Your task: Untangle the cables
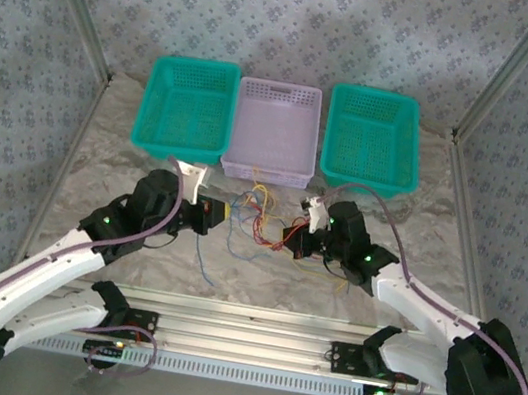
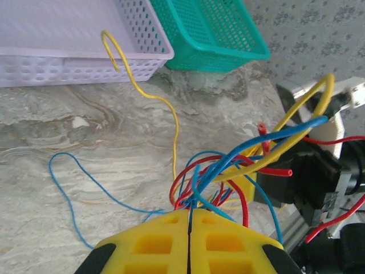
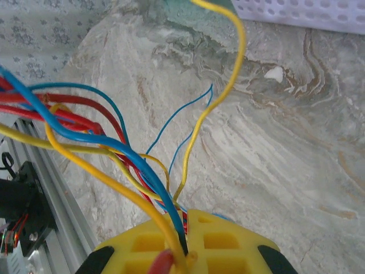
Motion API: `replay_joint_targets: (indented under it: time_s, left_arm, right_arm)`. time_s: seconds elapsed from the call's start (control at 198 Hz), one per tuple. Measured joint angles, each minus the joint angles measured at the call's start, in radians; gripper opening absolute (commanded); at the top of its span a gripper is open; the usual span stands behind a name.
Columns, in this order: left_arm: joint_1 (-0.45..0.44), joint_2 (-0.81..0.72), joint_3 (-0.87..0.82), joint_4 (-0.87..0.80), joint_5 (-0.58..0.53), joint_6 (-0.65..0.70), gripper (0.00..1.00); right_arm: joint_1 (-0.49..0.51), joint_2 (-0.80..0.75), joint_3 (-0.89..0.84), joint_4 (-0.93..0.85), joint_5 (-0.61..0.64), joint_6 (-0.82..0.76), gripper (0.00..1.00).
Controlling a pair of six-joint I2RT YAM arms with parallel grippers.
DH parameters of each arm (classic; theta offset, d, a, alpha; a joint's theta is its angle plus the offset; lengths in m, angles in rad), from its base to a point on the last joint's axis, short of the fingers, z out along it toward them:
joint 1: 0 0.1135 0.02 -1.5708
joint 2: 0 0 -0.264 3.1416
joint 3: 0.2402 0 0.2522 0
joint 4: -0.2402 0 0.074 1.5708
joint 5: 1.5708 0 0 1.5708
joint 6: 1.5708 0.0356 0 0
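Rail (image 1: 250, 342): aluminium, along the near edge of the bench (image 1: 259, 288); both arm bases are bolted to it.
Bench surface: grey-white marble pattern.
Left gripper (image 2: 189, 220): yellow fingers (image 2: 154, 245) pressed together with no gap between them, pinching blue strands in the seam. In the top view it sits just left of the bench's middle, pointing right.
Right gripper (image 3: 186, 228): yellow fingers closed on a bunch of blue, yellow and red strands that run into the seam. In the top view it sits just right of the middle, facing the left gripper.
Cables (image 1: 250, 218): one tangle of red, blue, yellow and orange strands strung between the two grippers over the middle of the bench, just short of the lilac basket (image 1: 273, 130).
Loose ends: one blue strand trails from the tangle toward the near edge, and a blue loop lies flat on the bench. A yellow strand with a hooked tip reaches up by the lilac basket's near wall; whether it touches cannot be told.
Baskets: three in a row along the far edge, the lilac one in the middle, the left teal basket (image 1: 188, 109) and the right teal basket (image 1: 370, 139) just beside it.
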Motion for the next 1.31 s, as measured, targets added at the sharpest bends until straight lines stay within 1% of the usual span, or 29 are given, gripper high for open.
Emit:
replay_joint_targets:
  time_s: [0.106, 0.161, 0.207, 0.267, 0.293, 0.363, 0.459, 0.575, 0.691, 0.842, 0.938, 1.084, 1.2, 1.311]
  left_arm:
    - [0.002, -0.002, 0.002, -0.034, -0.020, 0.007, 0.00]
    - [0.006, -0.002, 0.007, -0.051, -0.026, 0.010, 0.00]
    - [0.011, -0.002, 0.015, -0.062, -0.027, 0.011, 0.00]
    - [0.016, -0.002, 0.027, -0.075, -0.033, 0.010, 0.00]
    - [0.019, -0.001, 0.033, -0.084, -0.039, 0.010, 0.00]
    - [0.040, -0.002, 0.045, -0.114, -0.088, 0.010, 0.00]
    - [0.064, 0.001, 0.047, -0.140, -0.138, 0.002, 0.00]
    - [0.065, 0.018, 0.046, -0.160, -0.164, -0.014, 0.00]
    - [0.065, 0.032, 0.044, -0.162, -0.165, -0.029, 0.00]
    - [0.065, 0.035, 0.038, -0.149, -0.153, -0.040, 0.00]
    - [0.065, 0.032, 0.021, -0.118, -0.127, -0.040, 0.00]
    - [0.065, 0.013, 0.016, -0.106, -0.108, -0.040, 0.00]
    - [0.065, 0.002, 0.016, -0.105, -0.108, -0.040, 0.00]
    - [0.063, -0.001, 0.010, -0.095, -0.105, -0.043, 0.00]
  right_arm:
    - [-0.031, 0.017, 0.006, 0.018, -0.027, 0.002, 0.00]
    - [-0.045, 0.018, 0.006, 0.025, -0.046, 0.004, 0.02]
    - [-0.058, 0.014, 0.005, 0.035, -0.068, 0.008, 0.06]
    - [-0.074, 0.005, 0.004, 0.044, -0.089, 0.014, 0.17]
    - [-0.082, -0.002, 0.003, 0.045, -0.093, 0.018, 0.20]
    - [-0.121, -0.028, -0.009, 0.032, -0.072, 0.030, 0.26]
    - [-0.153, -0.057, -0.033, 0.009, -0.042, 0.040, 0.37]
    - [-0.148, -0.088, -0.049, -0.012, -0.035, 0.048, 0.43]
    - [-0.124, -0.100, -0.050, -0.017, -0.034, 0.047, 0.48]
    - [-0.028, -0.087, -0.051, -0.012, -0.010, 0.047, 0.51]
    - [0.023, -0.031, -0.047, 0.007, 0.010, 0.048, 0.51]
    - [0.076, 0.089, -0.005, 0.008, 0.044, 0.047, 0.55]
    - [0.110, 0.127, 0.013, 0.025, 0.052, 0.047, 0.59]
    - [0.138, 0.154, 0.024, 0.060, 0.059, 0.055, 0.60]
